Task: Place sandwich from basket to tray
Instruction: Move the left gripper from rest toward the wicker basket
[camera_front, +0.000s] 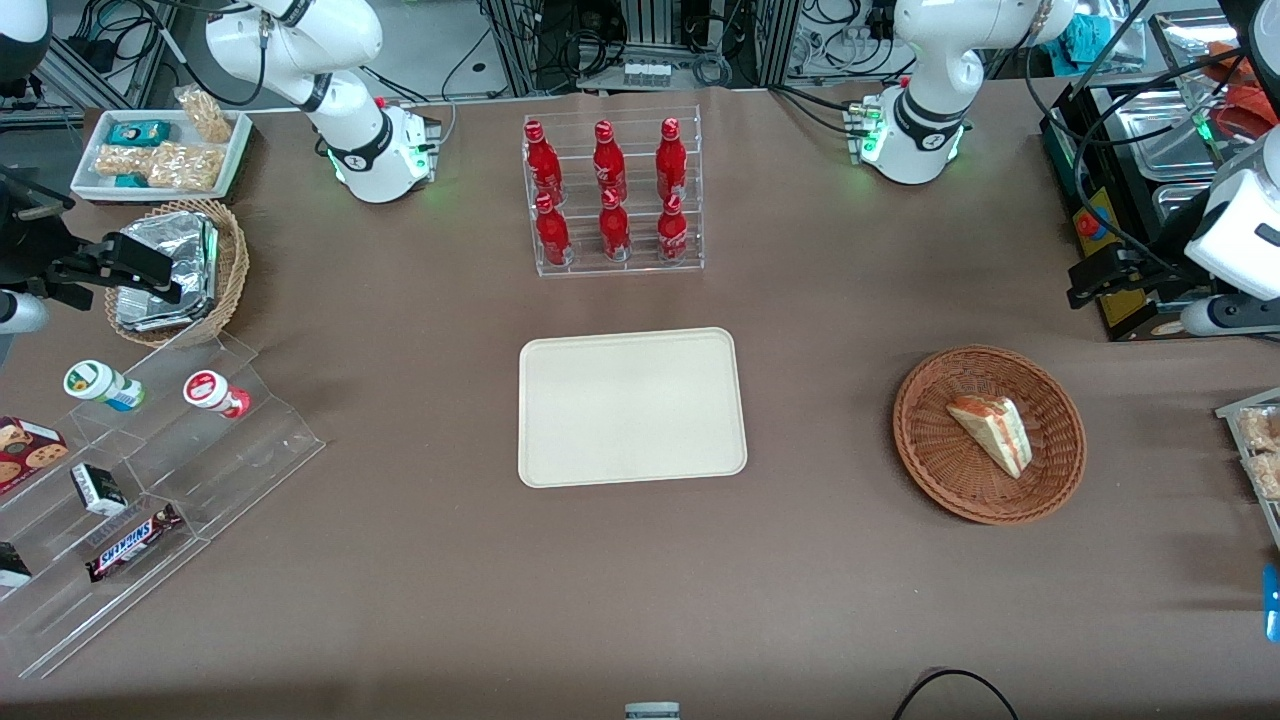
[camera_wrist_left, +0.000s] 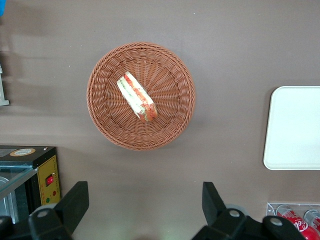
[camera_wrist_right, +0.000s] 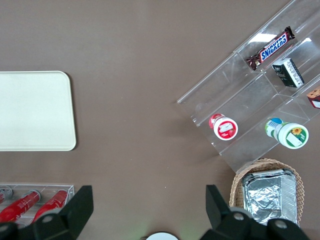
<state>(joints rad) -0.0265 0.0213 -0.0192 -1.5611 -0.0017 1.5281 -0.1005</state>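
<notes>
My left gripper (camera_wrist_left: 142, 210) hangs spread and empty, high above the table. The wrapped triangular sandwich (camera_wrist_left: 136, 96) lies in the reddish-brown wicker basket (camera_wrist_left: 107, 127), its long axis diagonal to my jaw line, so I expect to rotate the wrist.

- Front view: elevated, looks down across the whole table (camera_front: 400, 600).
- Left wrist view: faces straight down past the open gripper (camera_wrist_left: 145, 202) onto the basket (camera_wrist_left: 107, 127).
- Both views share the tray (camera_front: 630, 345).
</notes>
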